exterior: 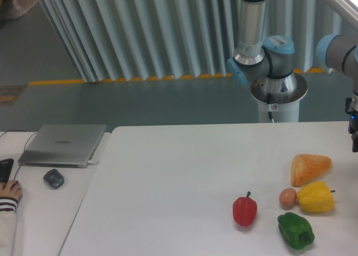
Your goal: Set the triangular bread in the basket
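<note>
While a person's hand [10, 190] rests at the far left edge of the side desk, well left of the triangular bread, nothing there bears on the task. Next comes a closed laptop [63, 145] with a dark mouse [53, 178] just in front of it, both far left of the bread and parked off the white table [168, 178], probably to keep the work surface free. Further right, a red bell pepper [244, 210] stands well left of and below the bread. A small brown egg [287, 197] sits just below the bread's left corner, touching or nearly touching the yellow bell pepper [316, 197], which lies directly below the bread. A green bell pepper [295, 230] lies lower still. The triangular bread [310, 168] itself rests flat on the table near the right edge, its top face unobstructed, so a descent from above looks workable. No basket is in view. The gripper [354, 134] hangs above and right of the bread, cut off by the frame edge; I cannot tell how its jaws stand.
</note>
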You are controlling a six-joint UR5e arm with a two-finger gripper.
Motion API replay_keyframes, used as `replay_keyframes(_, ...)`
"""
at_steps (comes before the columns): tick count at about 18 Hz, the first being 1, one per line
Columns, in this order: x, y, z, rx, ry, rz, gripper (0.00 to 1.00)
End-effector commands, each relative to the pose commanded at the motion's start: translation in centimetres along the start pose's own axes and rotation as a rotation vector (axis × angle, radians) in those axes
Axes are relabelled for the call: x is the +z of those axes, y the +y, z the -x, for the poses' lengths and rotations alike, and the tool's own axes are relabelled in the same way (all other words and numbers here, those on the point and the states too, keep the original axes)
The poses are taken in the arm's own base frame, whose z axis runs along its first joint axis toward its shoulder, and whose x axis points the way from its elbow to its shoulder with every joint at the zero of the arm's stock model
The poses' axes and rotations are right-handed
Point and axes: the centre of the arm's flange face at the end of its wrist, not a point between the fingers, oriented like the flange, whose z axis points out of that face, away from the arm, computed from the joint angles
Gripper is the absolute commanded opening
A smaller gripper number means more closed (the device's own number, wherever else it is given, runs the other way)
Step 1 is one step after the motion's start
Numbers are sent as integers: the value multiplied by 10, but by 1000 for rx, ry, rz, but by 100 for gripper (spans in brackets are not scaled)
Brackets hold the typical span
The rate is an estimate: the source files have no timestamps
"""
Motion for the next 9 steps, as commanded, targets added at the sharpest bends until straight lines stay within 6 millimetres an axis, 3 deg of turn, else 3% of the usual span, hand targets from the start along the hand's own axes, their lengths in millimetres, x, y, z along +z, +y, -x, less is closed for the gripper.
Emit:
replay_keyframes(7, -3, -9, 0, -61, -6, -2, 100)
replay_keyframes(9, 4, -10, -1, -79, 7, -5, 100)
